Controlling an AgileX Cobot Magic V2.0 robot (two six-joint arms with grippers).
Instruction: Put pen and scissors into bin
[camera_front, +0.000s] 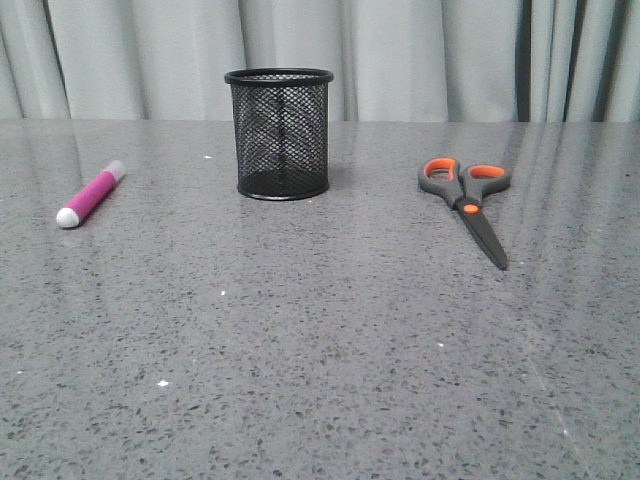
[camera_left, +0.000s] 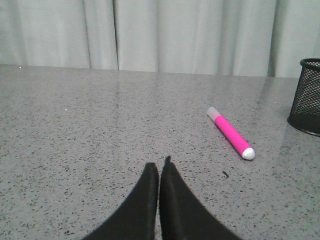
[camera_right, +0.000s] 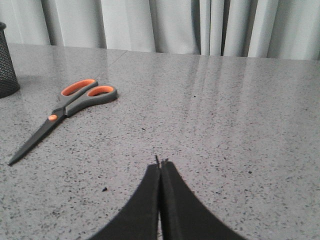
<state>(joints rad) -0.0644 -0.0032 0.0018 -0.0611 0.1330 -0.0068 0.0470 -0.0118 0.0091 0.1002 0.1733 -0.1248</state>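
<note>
Both the left gripper (camera_left: 160, 165) and the right gripper (camera_right: 161, 165) are clenched tight, fingers pressed together on nothing, above the grey table (camera_front: 320, 340), where the bin (camera_front: 280, 133) stands upright with the pen (camera_front: 90, 195) lying at its nine o'clock and the closed scissors (camera_front: 468, 200) at its three o'clock.

Pen (camera_front: 90, 198): short, thick, magenta barrel, white rounded tip, pale translucent cap end. Lies flat on the table, front-view left, angled, white tip nearer the camera.

Bin (camera_front: 281, 133): black wire-mesh cylinder, solid rim and base, upright, centre-back, nothing visible inside.

Scissors (camera_front: 468, 202): dark grey handles lined orange, orange pivot dot, blades closed. Flat on the right, handles toward the curtain, blade tip toward the camera.

All three well apart.
</note>
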